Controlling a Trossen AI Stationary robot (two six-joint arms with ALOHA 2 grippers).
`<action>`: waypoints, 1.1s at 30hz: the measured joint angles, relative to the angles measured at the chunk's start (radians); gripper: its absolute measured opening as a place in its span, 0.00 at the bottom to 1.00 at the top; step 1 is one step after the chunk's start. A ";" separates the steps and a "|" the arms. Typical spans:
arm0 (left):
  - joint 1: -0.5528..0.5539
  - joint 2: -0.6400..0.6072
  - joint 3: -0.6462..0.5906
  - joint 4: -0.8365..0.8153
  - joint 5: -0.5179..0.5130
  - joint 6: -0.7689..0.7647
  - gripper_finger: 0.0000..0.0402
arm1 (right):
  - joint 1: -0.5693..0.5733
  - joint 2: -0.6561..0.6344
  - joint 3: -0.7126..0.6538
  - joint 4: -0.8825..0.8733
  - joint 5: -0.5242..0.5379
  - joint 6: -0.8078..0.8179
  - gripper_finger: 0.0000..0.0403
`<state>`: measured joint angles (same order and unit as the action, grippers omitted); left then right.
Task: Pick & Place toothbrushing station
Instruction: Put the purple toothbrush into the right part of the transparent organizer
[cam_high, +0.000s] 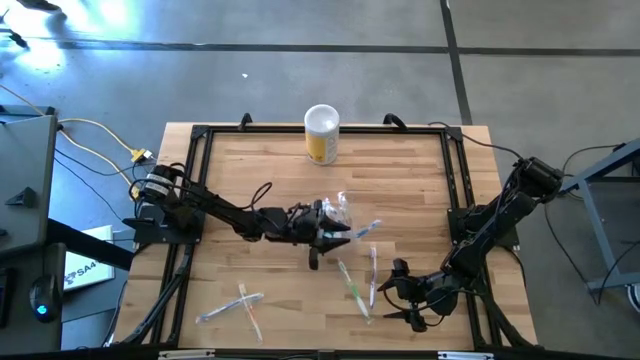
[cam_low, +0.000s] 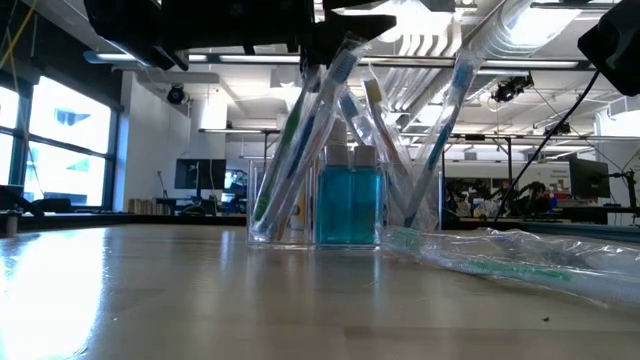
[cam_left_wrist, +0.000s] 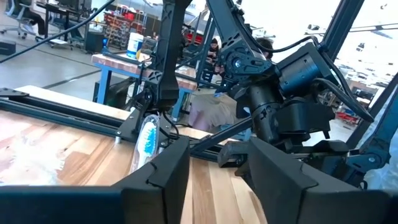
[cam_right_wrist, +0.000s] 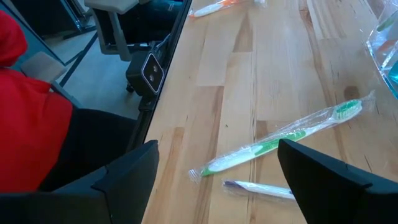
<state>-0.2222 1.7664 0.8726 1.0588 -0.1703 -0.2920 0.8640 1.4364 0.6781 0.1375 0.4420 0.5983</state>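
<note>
My left tool (cam_high: 322, 240) is closing, still empty, over the clear holder (cam_low: 315, 205) just below; closing off-centre could tip it, while my right tool (cam_high: 400, 300) waits released.

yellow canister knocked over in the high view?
No. The yellow canister stands upright near the table's far edge, its round white top facing the overhead camera.

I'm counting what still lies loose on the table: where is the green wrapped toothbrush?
In the high view the green wrapped toothbrush lies on the table's right half, just left of the open right gripper, below the clear holder.
</note>
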 joint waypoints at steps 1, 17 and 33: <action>0.000 0.000 0.000 0.000 0.000 0.000 0.37 | 0.000 0.000 0.000 0.000 0.000 0.000 0.80; 0.000 0.000 0.000 -0.002 0.026 0.022 0.01 | 0.000 0.000 0.000 0.000 0.000 0.000 0.80; -0.011 -0.132 -0.003 -0.095 0.034 0.215 0.02 | 0.000 0.001 0.001 -0.009 -0.012 0.003 0.80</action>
<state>-0.2334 1.6341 0.8698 0.9641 -0.1363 -0.0774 0.8642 1.4378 0.6792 0.1290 0.4304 0.6010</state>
